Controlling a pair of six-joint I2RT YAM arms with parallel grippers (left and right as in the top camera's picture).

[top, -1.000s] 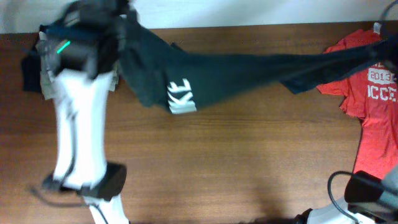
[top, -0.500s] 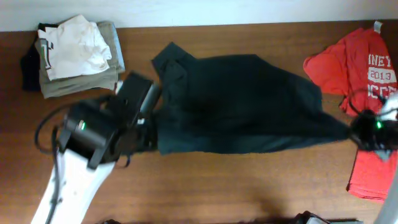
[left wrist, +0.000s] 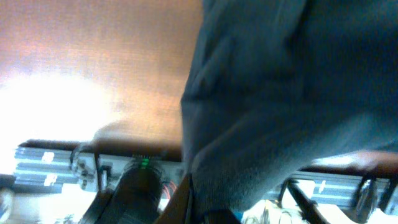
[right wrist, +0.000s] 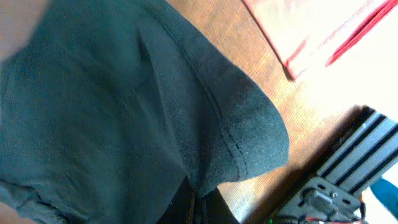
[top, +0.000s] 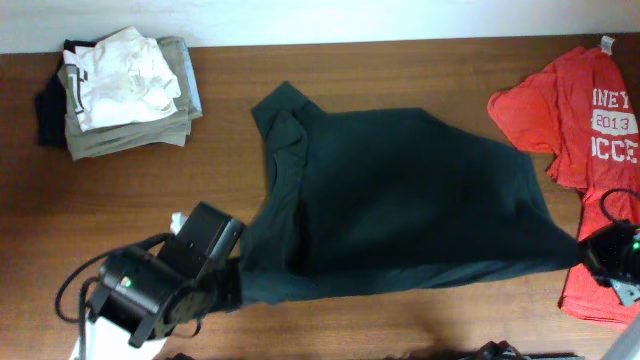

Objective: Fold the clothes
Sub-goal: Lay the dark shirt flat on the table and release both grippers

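The black T-shirt (top: pixel 400 200) lies partly spread across the middle of the wooden table, one sleeve bunched at its upper left. My left gripper (top: pixel 232 285) is shut on the shirt's near left corner; the fabric (left wrist: pixel 273 106) drapes from the jaws (left wrist: pixel 208 208) in the left wrist view. My right gripper (top: pixel 592 255) is shut on the near right corner; the hemmed edge (right wrist: pixel 242 130) folds over the jaws (right wrist: pixel 196 202) in the right wrist view. The cloth stretches between the two grippers along the near edge.
A stack of folded white and khaki garments (top: pixel 125 90) sits at the far left. A red T-shirt with white lettering (top: pixel 595 130) lies at the right edge, next to my right gripper. The table's front edge and metal frame (right wrist: pixel 348 168) are close below both grippers.
Both grippers have pulled the black shirt toward the near edge. It went from hanging stretched in the air to lying partly on the table, its near edge still held up.
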